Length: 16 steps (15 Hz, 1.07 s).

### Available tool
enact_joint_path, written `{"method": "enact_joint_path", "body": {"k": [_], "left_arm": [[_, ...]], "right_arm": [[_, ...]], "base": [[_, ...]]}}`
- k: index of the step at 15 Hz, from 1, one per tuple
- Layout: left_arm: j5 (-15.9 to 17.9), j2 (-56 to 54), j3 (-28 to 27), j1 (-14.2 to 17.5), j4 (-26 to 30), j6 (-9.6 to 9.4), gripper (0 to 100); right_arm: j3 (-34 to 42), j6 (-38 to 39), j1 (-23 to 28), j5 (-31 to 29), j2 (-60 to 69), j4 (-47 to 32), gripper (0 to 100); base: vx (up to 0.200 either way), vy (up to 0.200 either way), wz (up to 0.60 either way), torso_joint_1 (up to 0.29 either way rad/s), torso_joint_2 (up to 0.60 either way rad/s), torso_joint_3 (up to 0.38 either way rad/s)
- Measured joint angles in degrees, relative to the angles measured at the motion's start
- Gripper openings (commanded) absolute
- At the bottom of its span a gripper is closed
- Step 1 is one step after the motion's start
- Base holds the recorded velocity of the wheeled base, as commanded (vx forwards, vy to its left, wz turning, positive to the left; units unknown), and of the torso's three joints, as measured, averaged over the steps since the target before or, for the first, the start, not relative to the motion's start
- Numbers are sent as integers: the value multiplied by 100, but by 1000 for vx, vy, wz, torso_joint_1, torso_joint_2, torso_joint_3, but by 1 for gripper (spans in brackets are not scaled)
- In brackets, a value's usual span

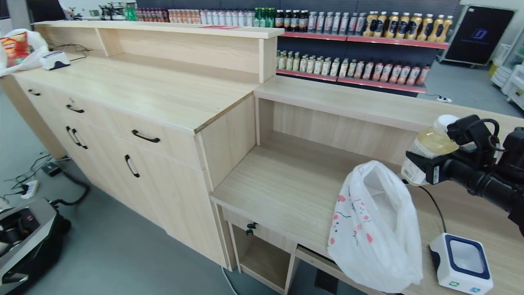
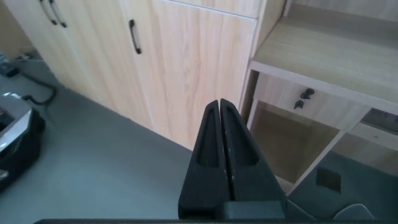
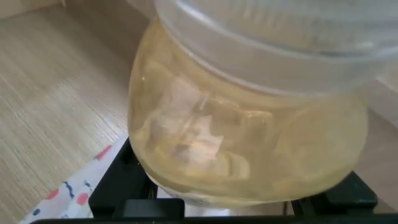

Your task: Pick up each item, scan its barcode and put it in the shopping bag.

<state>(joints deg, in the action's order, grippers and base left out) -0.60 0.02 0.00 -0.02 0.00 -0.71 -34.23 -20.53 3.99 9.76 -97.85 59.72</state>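
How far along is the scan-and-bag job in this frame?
Done: nothing confirmable. The bag sits open on the counter; I cannot tell if it holds anything.
In hand: the right end effector grips a bottle in the air near the bag and the scanner.
Remaining: bagging this bottle, possibly scanning it too. The left end effector is shut and empty, low by the cabinet.

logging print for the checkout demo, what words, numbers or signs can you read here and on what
No text reads clearly in any view.
Label on the bottle in the right end effector: too small to read.
Print on the snack pack: blurred.
Labels on the shelf bottles: too small.
Marks on the scanner: too small.
On the black panel: a logo, no words.
On the bag: a pattern, no words.
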Motion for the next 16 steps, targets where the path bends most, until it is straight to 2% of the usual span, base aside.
{"method": "enact_joint_path", "body": {"k": [11,16], "left_arm": [[0,0,0,2,0,2,0],[0,0,0,2,0,0,0]], "right_arm": [[-199,123,89,-6,-1515,-96,0],[-446,146,80,24,-2171,561,0]], "base": [[0,0,0,0,0,0],[0,0,0,0,0,0]]}}
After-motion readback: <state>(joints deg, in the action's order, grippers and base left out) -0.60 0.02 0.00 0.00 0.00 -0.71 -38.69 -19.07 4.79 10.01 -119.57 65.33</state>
